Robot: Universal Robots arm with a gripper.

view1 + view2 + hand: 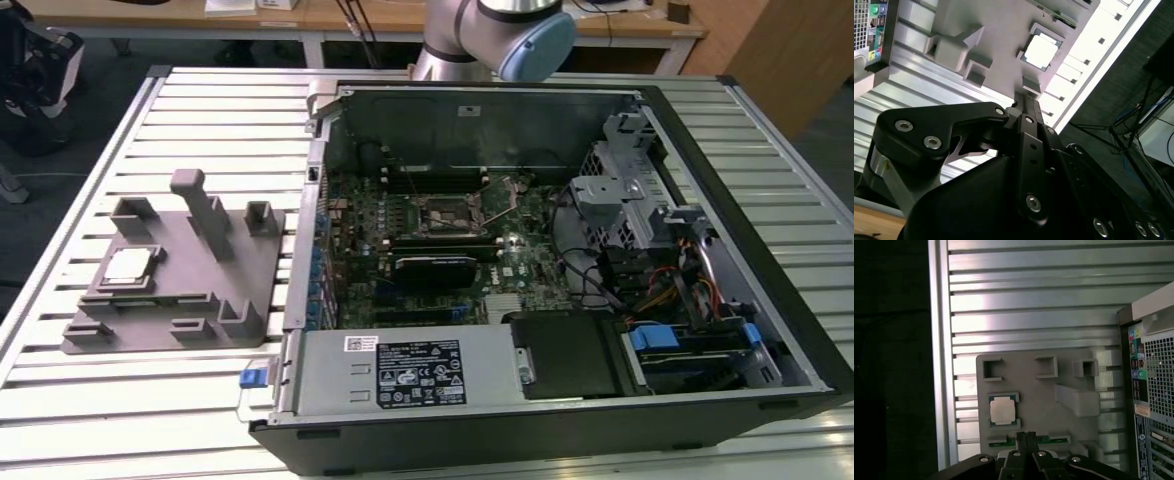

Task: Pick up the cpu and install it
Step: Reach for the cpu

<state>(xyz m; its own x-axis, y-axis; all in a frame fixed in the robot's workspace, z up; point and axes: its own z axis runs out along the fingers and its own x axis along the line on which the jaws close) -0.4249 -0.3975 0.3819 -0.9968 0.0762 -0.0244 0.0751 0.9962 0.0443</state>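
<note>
The cpu (130, 265) is a small square chip with a pale metal top. It lies flat in a recess of the grey plastic fixture (200, 300) on the slatted table, at the exterior view's left. Both wrist views look down on the cpu (1003, 410) (1041, 50) and the fixture (1029, 385) (999, 25) from well above. My gripper (1026, 436) (1025, 100) hangs over the fixture's edge, a little to one side of the chip and not touching it. Its two fingers are pressed together with nothing between them. The motherboard's cpu socket (446, 211) sits inside the open computer case (747, 200).
The fixture carries several upright posts (200, 205) and blocks close to the chip. The case's wall (310, 230) stands right beside the fixture, and its rear panel (1151, 370) is close to the gripper. The arm's base (494, 30) is behind the case. The table edge (939, 365) drops to dark floor.
</note>
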